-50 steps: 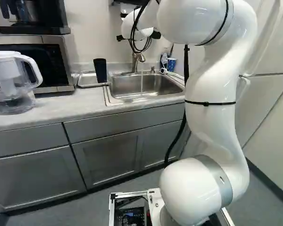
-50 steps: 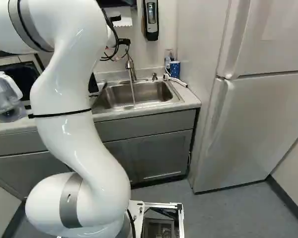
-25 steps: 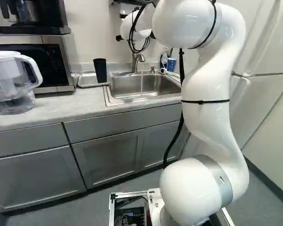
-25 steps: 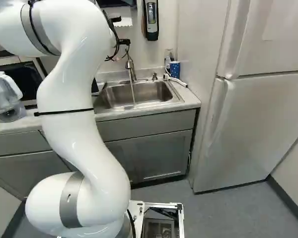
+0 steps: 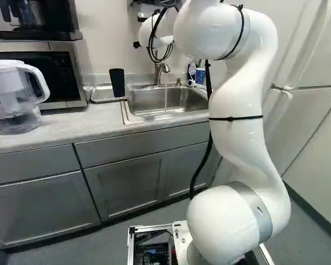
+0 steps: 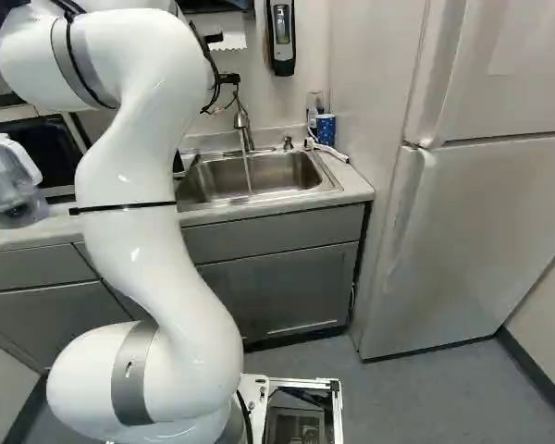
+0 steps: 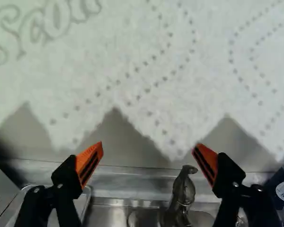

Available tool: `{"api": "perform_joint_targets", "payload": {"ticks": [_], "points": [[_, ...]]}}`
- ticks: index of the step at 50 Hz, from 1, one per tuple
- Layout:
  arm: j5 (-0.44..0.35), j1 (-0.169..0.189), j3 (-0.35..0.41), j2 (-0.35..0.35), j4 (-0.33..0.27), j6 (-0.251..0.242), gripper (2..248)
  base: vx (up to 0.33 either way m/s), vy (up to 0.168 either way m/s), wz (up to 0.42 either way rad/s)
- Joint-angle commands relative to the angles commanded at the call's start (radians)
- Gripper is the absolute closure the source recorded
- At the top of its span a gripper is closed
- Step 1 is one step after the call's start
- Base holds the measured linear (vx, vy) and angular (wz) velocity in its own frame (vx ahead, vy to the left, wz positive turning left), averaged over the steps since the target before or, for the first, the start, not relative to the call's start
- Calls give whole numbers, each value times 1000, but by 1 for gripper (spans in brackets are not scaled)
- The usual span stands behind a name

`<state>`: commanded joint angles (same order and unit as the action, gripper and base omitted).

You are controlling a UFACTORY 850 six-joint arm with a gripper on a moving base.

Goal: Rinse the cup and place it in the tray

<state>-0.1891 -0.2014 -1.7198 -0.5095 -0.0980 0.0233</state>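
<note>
Since the earlier frames, the bent upper part of the arm [image 5: 237, 132] has swung left in the left base view and right in the right base view. The white end by the gripper [image 5: 137, 44] has shifted a little left too, in the left base view. Down at the bottom, the base has stayed put, and so has the dark cup [image 5: 117, 83].

That cup stands by the sink end of the shiny tray [image 5: 102, 99], between the microwave [image 5: 69, 80] and the sink [image 6: 273, 188]. I can't tell if it is inside the tray or just next to it.

Both fingers are spread wide open, with nothing held in them. White paper towel [image 7: 132, 71] with dots and a zigzag edge hangs ahead of the gripper [image 7: 147, 144]. The tap [image 7: 182, 189] is lower down than the paper.

Water [image 5: 165, 98] runs from the tap in a thin line into the sink. Near the back of the sink, on the side by the fridge [image 6: 490, 231], is a blue cup with white spots [image 6: 326, 129]. A clear jug with a white top [image 5: 11, 99] sits on the counter [image 5: 71, 127].
</note>
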Motion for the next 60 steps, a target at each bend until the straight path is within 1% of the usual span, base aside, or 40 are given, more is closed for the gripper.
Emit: {"api": "perform_joint_targets", "payload": {"ticks": [35, 60], "points": [[1, 0, 0, 0, 0, 0, 3, 0, 0, 0], [22, 0, 0, 0, 0, 0, 3, 0, 0, 0]]}}
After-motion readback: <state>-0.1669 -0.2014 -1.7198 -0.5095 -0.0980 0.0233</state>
